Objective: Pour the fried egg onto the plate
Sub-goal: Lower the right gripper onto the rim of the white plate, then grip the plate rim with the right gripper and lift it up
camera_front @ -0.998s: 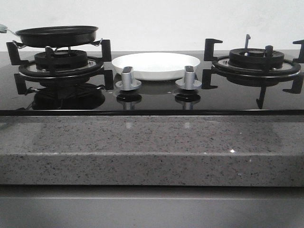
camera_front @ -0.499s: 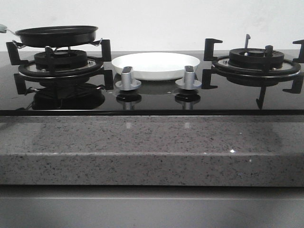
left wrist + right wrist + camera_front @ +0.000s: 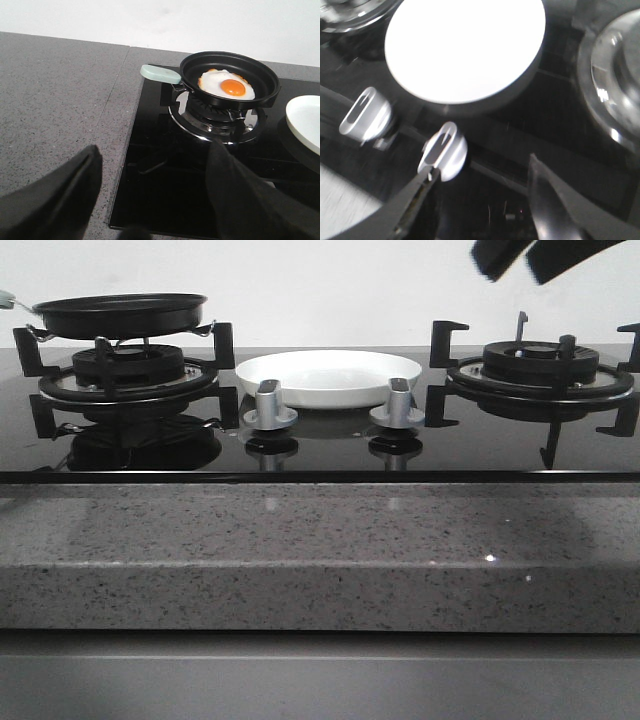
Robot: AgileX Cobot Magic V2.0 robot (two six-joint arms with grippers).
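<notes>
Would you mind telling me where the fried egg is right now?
The fried egg lies in the black pan on the left burner, left of the plate; only the left wrist view shows it.

The right gripper (image 3: pixel 528 258) now shows at the upper right of the front view, above the right burner (image 3: pixel 540 365).

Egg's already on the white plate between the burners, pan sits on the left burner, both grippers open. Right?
Not quite: the left wrist view shows the fried egg in the pan, not on the plate, which is bare. Pan position and both open grippers are correct.
</notes>
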